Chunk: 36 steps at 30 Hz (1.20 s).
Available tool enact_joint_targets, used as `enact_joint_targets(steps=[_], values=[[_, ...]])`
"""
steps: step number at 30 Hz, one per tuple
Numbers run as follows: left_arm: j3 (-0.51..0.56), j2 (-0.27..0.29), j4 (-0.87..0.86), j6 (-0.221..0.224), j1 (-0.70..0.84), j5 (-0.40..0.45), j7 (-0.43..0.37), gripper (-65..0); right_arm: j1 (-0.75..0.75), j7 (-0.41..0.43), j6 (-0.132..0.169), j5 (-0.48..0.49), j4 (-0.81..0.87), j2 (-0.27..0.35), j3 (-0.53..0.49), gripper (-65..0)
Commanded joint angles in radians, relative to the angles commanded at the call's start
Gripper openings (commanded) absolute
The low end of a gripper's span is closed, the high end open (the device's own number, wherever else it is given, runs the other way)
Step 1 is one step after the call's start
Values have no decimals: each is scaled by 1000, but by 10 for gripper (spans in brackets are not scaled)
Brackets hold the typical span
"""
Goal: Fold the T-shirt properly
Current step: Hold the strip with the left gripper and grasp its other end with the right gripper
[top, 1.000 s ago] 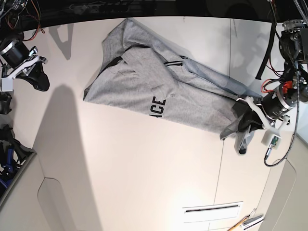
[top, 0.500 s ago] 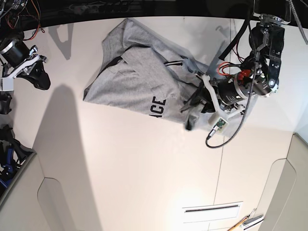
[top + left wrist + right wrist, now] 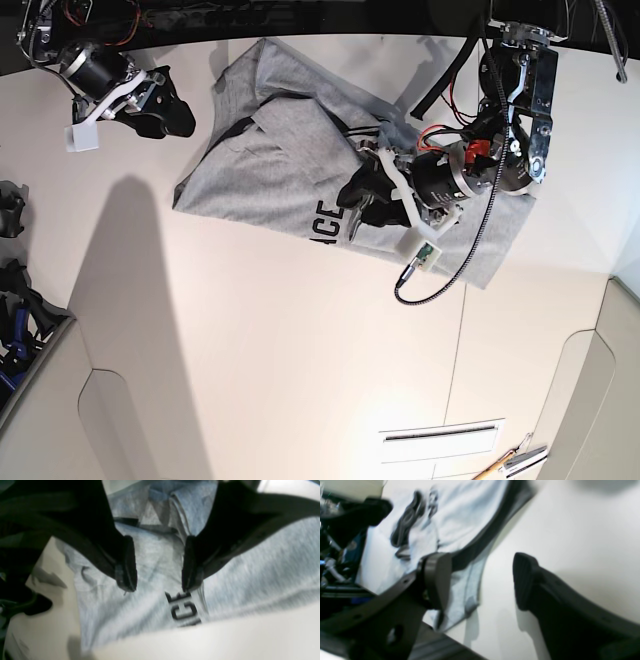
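Note:
The T-shirt [image 3: 270,170] lies crumpled across the far middle of the white table [image 3: 250,350], light grey with black block letters [image 3: 328,222] at its near edge. My left gripper [image 3: 362,200] hovers over its middle. In the left wrist view the left gripper [image 3: 158,587] is open, the T-shirt [image 3: 140,605] and its letters [image 3: 183,610] lying under the fingers with nothing held between them. My right gripper [image 3: 172,112] is at the far left, just beside the shirt's left edge. In the right wrist view the right gripper [image 3: 481,580] is open above the table, by an edge of the T-shirt [image 3: 467,512].
Grey cloth [image 3: 490,250] reaches right under the left arm and its looping cable [image 3: 450,275]. A metal slot [image 3: 440,435] and a few tools [image 3: 510,462] sit at the near right. Dark gear [image 3: 15,300] stands at the left edge.
My left arm swept left across the table, carrying the shirt's right end over the middle, and its fingers now stand open. My right arm moved from the left edge toward the shirt.

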Motion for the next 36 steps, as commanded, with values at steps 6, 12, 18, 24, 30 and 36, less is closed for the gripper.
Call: enact_joint_targets(steps=[6, 12, 18, 24, 30, 36], values=[[0, 0, 1, -48, 0, 0, 19, -323, 19, 31, 2, -4, -53, -47, -32, -266], [0, 0, 1, -48, -5, 1, 19, -323, 20, 20, 2, 35, -53, -70, -37, -266], [0, 0, 1, -51, -5, 1, 19, -323, 64, 20, 2, 3, -61, -111, -37, -266], [0, 0, 1, -51, -5, 1, 19, -323, 83, 24, 1, 4, -121, -113, -42, -266], [0, 0, 1, -51, -5, 0, 19, -323, 84, 32, 2, 16, -154, -114, -53, -266], [0, 0, 1, -51, -5, 1, 19, -323, 100, 32, 2, -2, -154, -167, -101, -266]])
